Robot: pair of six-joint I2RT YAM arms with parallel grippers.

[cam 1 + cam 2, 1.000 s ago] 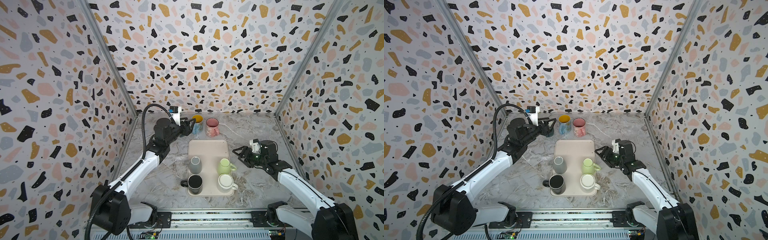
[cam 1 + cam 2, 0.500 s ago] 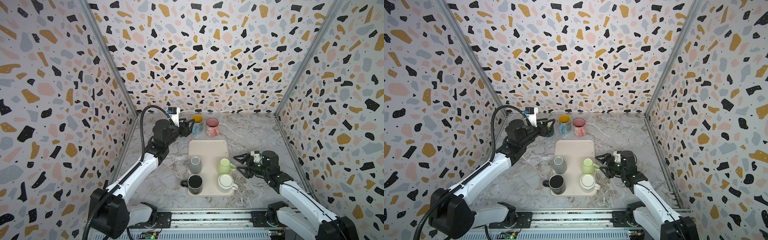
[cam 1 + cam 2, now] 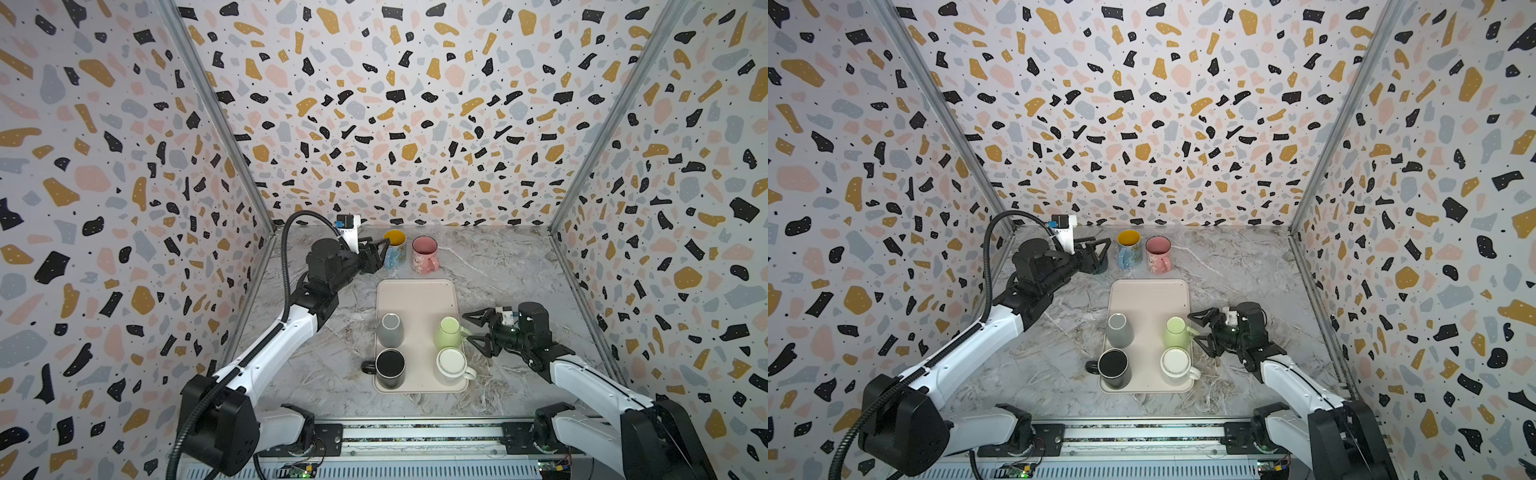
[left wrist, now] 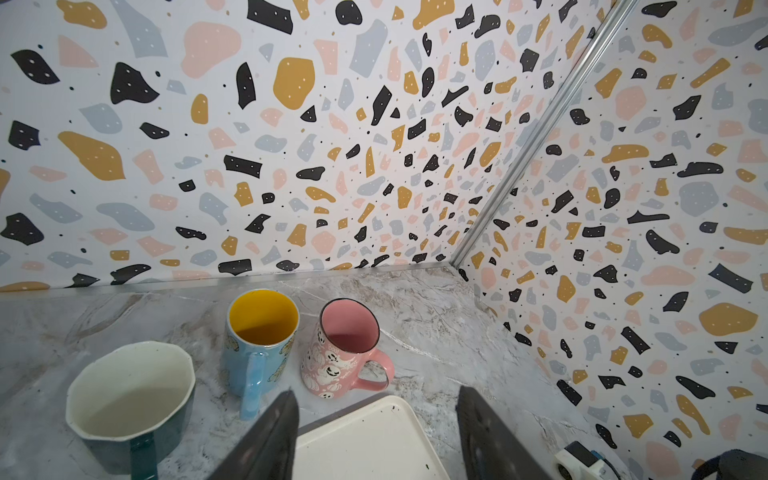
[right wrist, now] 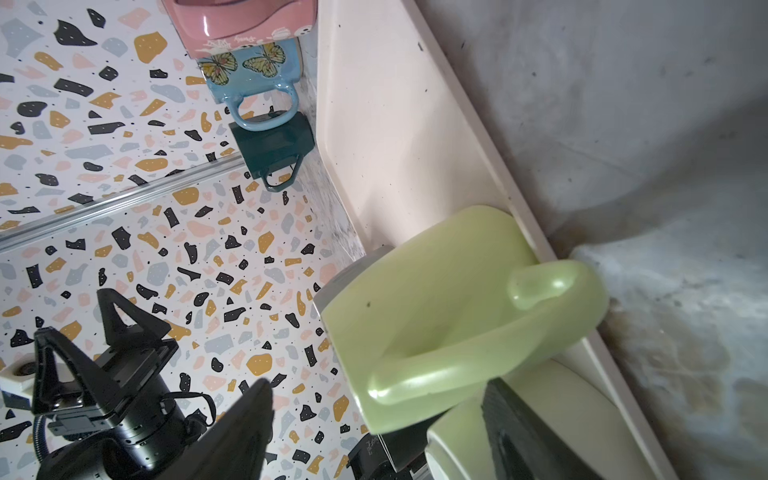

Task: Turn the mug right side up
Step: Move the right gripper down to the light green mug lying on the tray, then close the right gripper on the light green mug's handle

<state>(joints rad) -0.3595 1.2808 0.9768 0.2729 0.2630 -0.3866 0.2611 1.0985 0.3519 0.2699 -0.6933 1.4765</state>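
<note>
A light green mug [image 3: 449,332] [image 3: 1174,332] stands upside down on the right side of the beige tray [image 3: 415,299] in both top views. My right gripper [image 3: 468,327] [image 3: 1194,328] is open just right of it, one finger on each side of its handle. In the right wrist view the green mug [image 5: 436,299] fills the space ahead of the right gripper [image 5: 378,415], untouched. My left gripper [image 3: 374,257] [image 4: 376,399] hovers open and empty at the back left.
The tray also carries a grey mug [image 3: 390,330], a black mug [image 3: 390,365] and a cream mug [image 3: 451,363]. Upright behind the tray stand a blue mug [image 3: 394,245], a pink mug [image 3: 424,253] and a dark green mug [image 4: 129,395]. Patterned walls close in on three sides.
My right gripper has dropped and slid left to the green mug's handle, staying open. The left arm has barely moved.
</note>
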